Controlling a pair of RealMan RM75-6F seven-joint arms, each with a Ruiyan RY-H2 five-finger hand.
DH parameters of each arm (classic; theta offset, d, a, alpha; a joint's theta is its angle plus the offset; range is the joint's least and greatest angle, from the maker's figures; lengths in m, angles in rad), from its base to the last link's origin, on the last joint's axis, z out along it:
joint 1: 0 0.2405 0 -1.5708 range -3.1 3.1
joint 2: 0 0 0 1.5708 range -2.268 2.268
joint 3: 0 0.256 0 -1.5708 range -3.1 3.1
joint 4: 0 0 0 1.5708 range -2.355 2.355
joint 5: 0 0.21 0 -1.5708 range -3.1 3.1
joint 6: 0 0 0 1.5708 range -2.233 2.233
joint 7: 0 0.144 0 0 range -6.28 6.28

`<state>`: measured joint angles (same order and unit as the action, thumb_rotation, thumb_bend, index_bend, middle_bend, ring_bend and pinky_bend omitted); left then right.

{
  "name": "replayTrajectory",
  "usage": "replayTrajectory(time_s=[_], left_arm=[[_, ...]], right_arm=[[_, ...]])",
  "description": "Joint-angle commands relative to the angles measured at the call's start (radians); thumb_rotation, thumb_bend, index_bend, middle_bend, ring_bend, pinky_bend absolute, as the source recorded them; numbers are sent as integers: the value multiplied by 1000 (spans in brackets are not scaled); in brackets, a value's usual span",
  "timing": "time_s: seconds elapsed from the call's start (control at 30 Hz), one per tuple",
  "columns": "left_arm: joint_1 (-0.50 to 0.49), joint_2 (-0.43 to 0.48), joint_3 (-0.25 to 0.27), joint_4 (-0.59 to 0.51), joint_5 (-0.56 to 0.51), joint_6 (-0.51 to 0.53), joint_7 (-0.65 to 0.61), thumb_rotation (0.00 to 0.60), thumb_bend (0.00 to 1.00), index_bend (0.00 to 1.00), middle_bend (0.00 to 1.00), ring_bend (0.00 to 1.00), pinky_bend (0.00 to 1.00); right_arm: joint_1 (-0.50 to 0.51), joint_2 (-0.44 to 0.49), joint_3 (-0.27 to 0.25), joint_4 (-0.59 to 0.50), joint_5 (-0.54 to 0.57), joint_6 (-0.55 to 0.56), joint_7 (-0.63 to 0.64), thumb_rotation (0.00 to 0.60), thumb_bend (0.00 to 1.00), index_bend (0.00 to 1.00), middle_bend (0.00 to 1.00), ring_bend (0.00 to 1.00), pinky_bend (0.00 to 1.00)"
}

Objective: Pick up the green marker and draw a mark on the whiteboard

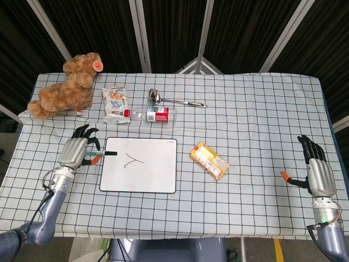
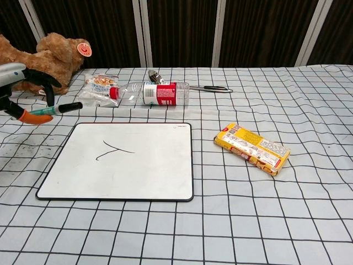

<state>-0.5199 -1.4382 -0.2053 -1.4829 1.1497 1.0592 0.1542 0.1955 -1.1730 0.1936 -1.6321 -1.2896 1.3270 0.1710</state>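
Checked cloth (image 1: 245,125) over table, dark curtains behind. Whiteboard (image 1: 158,177) bears mark. Left hand (image 1: 76,152) clamped on green marker (image 1: 97,155), left of board. Right hand (image 1: 316,169) near right edge, fingers apart, empty.

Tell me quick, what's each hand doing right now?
Left hand: holding the green marker with black cap, off the whiteboard.
Right hand: open, holding nothing.

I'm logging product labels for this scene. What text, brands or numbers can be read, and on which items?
None can be read.
Water bottle: red label, print too blurred.
Yellow snack box: print too small.
Snack bag: print too blurred.
Whiteboard: only a hand-drawn stroke, no letters.
Teddy bear: round tag, unreadable.
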Motion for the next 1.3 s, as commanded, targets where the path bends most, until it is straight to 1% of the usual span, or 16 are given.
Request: replayTrajectory(time_s=[0.03, 0.2, 0.3, 0.37, 0.43, 0.53, 0.63, 0.73, 0.8, 0.87, 0.9, 0.97, 1.03, 1.13, 1.2, 1.3], left_arm=[[-19, -25, 18, 70, -32, -24, 51, 600, 418, 754, 157, 0, 15], [-38, -64, 20, 123, -46, -41, 81, 600, 398, 746, 156, 0, 15], [-54, -93, 25, 161, -54, -57, 107, 600, 366, 720, 137, 0, 14], [-59, -103, 29, 174, -60, -66, 120, 600, 324, 682, 107, 0, 10], [-64, -115, 34, 188, -70, -75, 138, 600, 240, 606, 38, 0, 2], [-65, -119, 43, 193, -97, -94, 165, 600, 162, 524, 0, 0, 0], [-62, -115, 41, 186, -124, -104, 174, 600, 127, 462, 0, 0, 0], [-51, -105, 29, 164, -140, -90, 158, 600, 122, 422, 0, 0, 0], [-38, -90, 17, 133, -144, -72, 131, 600, 122, 394, 0, 0, 0], [-15, -62, 5, 80, -130, -36, 88, 600, 119, 338, 0, 0, 0], [-6, -52, 2, 62, -122, -21, 73, 600, 111, 263, 0, 0, 0], [23, -18, 5, 9, -93, 22, 40, 600, 83, 74, 0, 0, 0], [56, 26, 24, -44, -51, 67, 25, 600, 66, 6, 0, 0, 0], [109, 101, 66, -112, 32, 150, 28, 600, 59, 0, 0, 0, 0], [137, 137, 83, -143, 71, 196, 25, 600, 56, 0, 0, 0, 0], [208, 208, 119, -194, 147, 308, -1, 600, 47, 0, 0, 0, 0]], right_arm=[[0, 1, 0, 1, 0, 0, 1, 600, 210, 0, 0, 0, 0], [0, 1, 0, 1, -2, -1, 3, 600, 209, 0, 0, 0, 0], [1, 2, -1, 2, -3, -2, 4, 600, 209, 0, 0, 0, 0], [0, 2, -1, 2, -3, 0, 4, 600, 209, 0, 0, 0, 0], [0, 2, -1, 3, -3, 0, 5, 600, 210, 0, 0, 0, 0], [-1, 2, -1, 4, -3, 0, 6, 600, 210, 0, 0, 0, 0], [-1, 3, -1, 4, -3, 0, 7, 600, 209, 0, 0, 0, 0], [-1, 3, -1, 4, -5, 1, 8, 600, 209, 0, 0, 0, 0], [-1, 4, -2, 3, -5, -1, 8, 600, 210, 0, 0, 0, 0], [-1, 4, -3, 3, -7, -1, 8, 600, 210, 0, 0, 0, 0], [-1, 4, -3, 3, -7, -1, 8, 600, 209, 0, 0, 0, 0], [-1, 4, -4, 4, -8, -1, 9, 600, 209, 0, 0, 0, 0], [-1, 5, -4, 4, -10, -1, 10, 600, 209, 0, 0, 0, 0], [-3, 6, -7, 2, -25, 8, 15, 600, 209, 0, 0, 0, 0], [-4, 5, -8, 4, -36, 16, 15, 600, 209, 0, 0, 0, 0], [-4, 1, -15, 14, -56, 26, 5, 600, 210, 0, 0, 0, 0]])
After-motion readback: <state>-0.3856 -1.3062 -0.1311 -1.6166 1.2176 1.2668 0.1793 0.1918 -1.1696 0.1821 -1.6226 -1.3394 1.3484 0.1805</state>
